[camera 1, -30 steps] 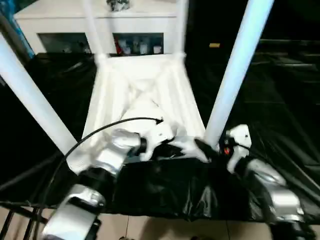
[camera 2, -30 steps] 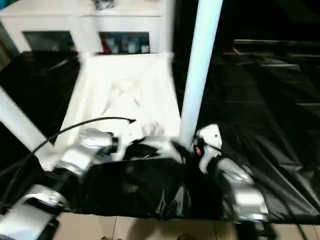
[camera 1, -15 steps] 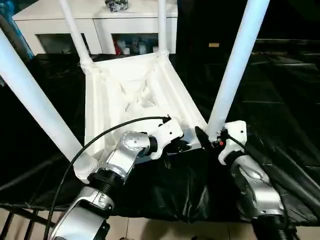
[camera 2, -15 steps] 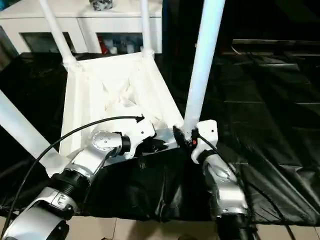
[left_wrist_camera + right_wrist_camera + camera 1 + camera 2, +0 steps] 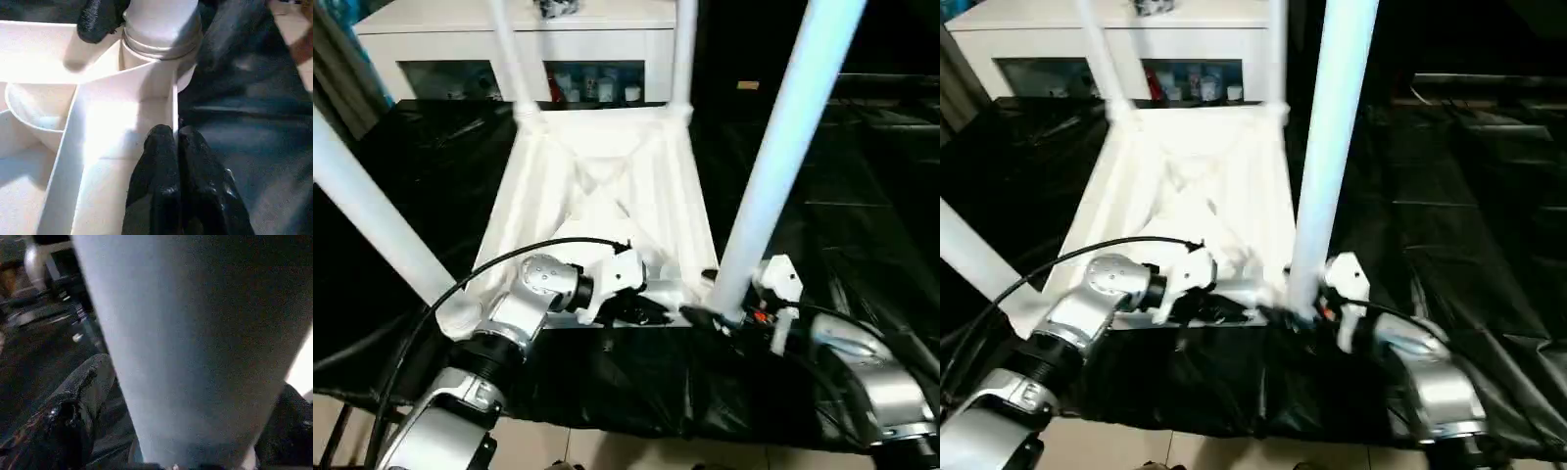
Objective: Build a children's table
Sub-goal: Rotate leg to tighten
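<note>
Swinging out: your right forearm now reaches in from the side, where half a second ago it came up from below; the right gripper sits at the foot of the near-right leg.
Right grip: one finger lies on each side of that leg; whether they press it or have let go, you cannot tell.
Left grip: the left gripper is clenched, its tips against the thin rim wall beside the corner socket, as before.
Table: the top lies ribbed side up on the black sheet, in front of the cabinet, with all four legs standing in its corners. It looks squarer to you than half a second ago, though the camera has shifted too.
Meaning: the last leg is still being turned in, so assembly seems nearly done.
Next: close the right gripper on the leg again if it has let go, and keep turning it; turning the table upright probably remains.
</note>
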You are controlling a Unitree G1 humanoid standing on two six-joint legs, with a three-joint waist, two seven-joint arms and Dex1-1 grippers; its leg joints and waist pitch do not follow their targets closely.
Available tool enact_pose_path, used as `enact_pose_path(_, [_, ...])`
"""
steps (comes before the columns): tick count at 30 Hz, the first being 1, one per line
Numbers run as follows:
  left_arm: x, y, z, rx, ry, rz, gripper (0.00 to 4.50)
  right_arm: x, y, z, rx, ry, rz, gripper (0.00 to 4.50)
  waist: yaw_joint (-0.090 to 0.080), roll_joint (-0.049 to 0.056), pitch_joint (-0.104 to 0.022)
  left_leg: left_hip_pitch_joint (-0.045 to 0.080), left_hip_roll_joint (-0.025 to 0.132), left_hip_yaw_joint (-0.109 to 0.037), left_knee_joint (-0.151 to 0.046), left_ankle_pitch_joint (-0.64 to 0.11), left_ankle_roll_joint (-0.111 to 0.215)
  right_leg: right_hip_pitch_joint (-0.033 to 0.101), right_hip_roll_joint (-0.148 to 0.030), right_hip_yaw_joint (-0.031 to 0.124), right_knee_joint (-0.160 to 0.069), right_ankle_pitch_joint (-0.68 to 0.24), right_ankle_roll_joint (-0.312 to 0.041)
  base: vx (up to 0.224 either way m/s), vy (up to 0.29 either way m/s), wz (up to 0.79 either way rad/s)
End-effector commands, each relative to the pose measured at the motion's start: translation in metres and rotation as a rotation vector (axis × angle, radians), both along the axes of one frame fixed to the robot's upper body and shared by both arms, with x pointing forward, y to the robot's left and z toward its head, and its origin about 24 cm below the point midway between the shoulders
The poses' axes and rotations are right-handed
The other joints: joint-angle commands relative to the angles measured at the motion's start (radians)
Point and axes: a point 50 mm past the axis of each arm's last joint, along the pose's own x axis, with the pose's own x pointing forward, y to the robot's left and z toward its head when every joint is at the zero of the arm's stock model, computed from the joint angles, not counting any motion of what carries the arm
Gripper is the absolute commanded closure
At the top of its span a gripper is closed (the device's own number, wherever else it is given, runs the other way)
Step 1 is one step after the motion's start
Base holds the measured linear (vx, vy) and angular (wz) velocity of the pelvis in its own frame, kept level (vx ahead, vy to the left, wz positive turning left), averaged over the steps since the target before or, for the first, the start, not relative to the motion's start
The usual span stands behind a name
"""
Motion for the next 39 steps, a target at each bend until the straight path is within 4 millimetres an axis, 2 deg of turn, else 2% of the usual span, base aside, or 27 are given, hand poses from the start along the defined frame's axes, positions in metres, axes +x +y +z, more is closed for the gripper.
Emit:
enact_pose_path(1, [-0.001, -0.004, -0.001, -0.017, 0.016, -0.021, 4.5, -0.011, 0.016, -0.003, 0.024, 0.06, 0.151, 0.6, 0.003, -0.027, -0.041, 0.005, 0.04, -0.01, -0.058, -0.202, 0.115, 0.044, -0.044, 0.03, -0.066, -0.203, -0.238, 0.0, 0.0, 0.0])
enact_pose_path(4, [0.0, -0.001, 0.001, -0.013, 0.021, -0.041, 4.5, -0.013, 0.011, -0.001, 0.008, 0.104, 0.212, 0.95, 0.006, -0.029, -0.041, 0.006, 0.041, -0.01, -0.058, -0.196, 0.11, 0.043, -0.045, 0.032, -0.064, -0.19, -0.242, 0.0, 0.0, 0.0])
enact_pose_path(7, [0.0, 0.001, 0.002, -0.004, 0.03, -0.065, 4.5, -0.015, 0.007, 0.0, -0.007, 0.138, 0.257, 1.34, 0.014, -0.03, -0.043, 0.005, 0.041, -0.009, -0.054, -0.166, 0.119, 0.045, -0.046, 0.032, -0.059, -0.147, -0.252, 0.0, 0.0, 0.0])
enact_pose_path(9, [0.001, 0.003, 0.003, -0.001, 0.032, -0.074, 4.5, -0.015, 0.005, 0.0, -0.018, 0.152, 0.278, 1.34, 0.016, -0.031, -0.044, 0.005, 0.041, -0.009, -0.052, -0.151, 0.124, 0.046, -0.045, 0.031, -0.056, -0.122, -0.259, 0.0, 0.0, 0.0])
enact_pose_path(11, [0.001, 0.004, 0.003, -0.001, 0.034, -0.081, 4.5, -0.016, 0.004, 0.001, -0.021, 0.164, 0.294, 1.55, 0.018, -0.031, -0.045, 0.006, 0.04, -0.008, -0.051, -0.148, 0.126, 0.046, -0.046, 0.031, -0.055, -0.117, -0.261, 0.0, 0.0, 0.0])
enact_pose_path(17, [0.002, 0.007, 0.004, 0.004, 0.034, -0.087, 4.5, -0.016, 0.004, 0.002, -0.02, 0.178, 0.316, 1.82, 0.021, -0.032, -0.042, 0.006, 0.041, -0.009, -0.053, -0.163, 0.116, 0.045, -0.047, 0.03, -0.058, -0.149, -0.257, 0.0, 0.0, 0.0])
enact_pose_path(22, [0.003, 0.006, 0.003, -0.002, 0.03, -0.068, 4.5, -0.017, 0.008, 0.001, -0.005, 0.181, 0.316, 1.88, 0.021, -0.029, -0.043, 0.005, 0.04, -0.01, -0.052, -0.163, 0.113, 0.046, -0.047, 0.03, -0.057, -0.146, -0.257, 0.0, 0.0, 0.0])
enact_pose_path(25, [0.006, 0.004, 0.003, -0.015, 0.021, -0.012, 4.5, -0.016, 0.011, 0.0, 0.021, 0.161, 0.266, 1.88, 0.021, -0.031, -0.042, 0.004, 0.04, -0.009, -0.053, -0.166, 0.111, 0.046, -0.046, 0.03, -0.059, -0.15, -0.255, 0.0, 0.0, 0.0])
enact_pose_path(26, [0.007, 0.003, 0.002, -0.016, 0.015, 0.008, 4.5, -0.015, 0.012, -0.001, 0.027, 0.15, 0.243, 1.89, 0.022, -0.028, -0.042, 0.005, 0.04, -0.01, -0.054, -0.171, 0.107, 0.046, -0.047, 0.03, -0.059, -0.161, -0.254, 0.0, 0.0, 0.0])
enact_pose_path(28, [0.009, -0.002, 0.001, -0.019, 0.004, 0.059, 4.5, -0.009, 0.016, -0.005, 0.038, 0.103, 0.133, 1.89, 0.019, -0.029, -0.039, 0.005, 0.04, -0.01, -0.056, -0.19, 0.097, 0.043, -0.047, 0.03, -0.063, -0.192, -0.246, 0.0, 0.0, 0.0])
enact_pose_path(31, [0.011, -0.009, 0.0, -0.026, -0.007, 0.117, 4.5, 0.0, 0.02, -0.013, 0.021, 0.066, -0.029, 1.94, 0.008, -0.027, -0.034, 0.007, 0.039, -0.015, -0.066, -0.239, 0.055, 0.037, -0.048, 0.032, -0.076, -0.298, -0.215, 0.0, 0.0, 0.0])
enact_pose_path(33, [0.011, -0.024, -0.001, -0.041, -0.018, 0.19, 4.5, 0.009, 0.027, -0.022, 0.014, 0.044, -0.205, 1.97, -0.001, -0.024, -0.032, 0.007, 0.038, -0.018, -0.072, -0.271, 0.033, 0.036, -0.048, 0.03, -0.078, -0.33, -0.204, 0.0, 0.0, 0.0])
enact_pose_path(35, [0.01, -0.033, -0.002, -0.054, -0.02, 0.227, 4.5, 0.012, 0.033, -0.025, 0.017, 0.04, -0.269, 2.0, -0.012, -0.026, -0.032, 0.007, 0.037, -0.02, -0.073, -0.289, 0.019, 0.034, -0.047, 0.03, -0.081, -0.345, -0.199, 0.0, 0.0, 0.0])
enact_pose_path(36, [0.01, -0.037, -0.002, -0.061, -0.017, 0.244, 4.5, 0.013, 0.036, -0.026, 0.015, 0.032, -0.296, 2.04, -0.017, -0.028, -0.032, 0.009, 0.035, -0.02, -0.073, -0.301, 0.019, 0.035, -0.045, 0.03, -0.084, -0.359, -0.184, 0.0, 0.0, 0.0])
enact_pose_path(39, [0.008, -0.051, -0.003, -0.077, -0.019, 0.296, 4.5, 0.022, 0.046, -0.029, 0.018, 0.031, -0.413, 2.09, -0.022, -0.026, -0.033, 0.006, 0.033, -0.017, -0.071, -0.289, 0.031, 0.033, -0.044, 0.034, -0.083, -0.322, -0.192, 0.0, 0.0, 0.0])
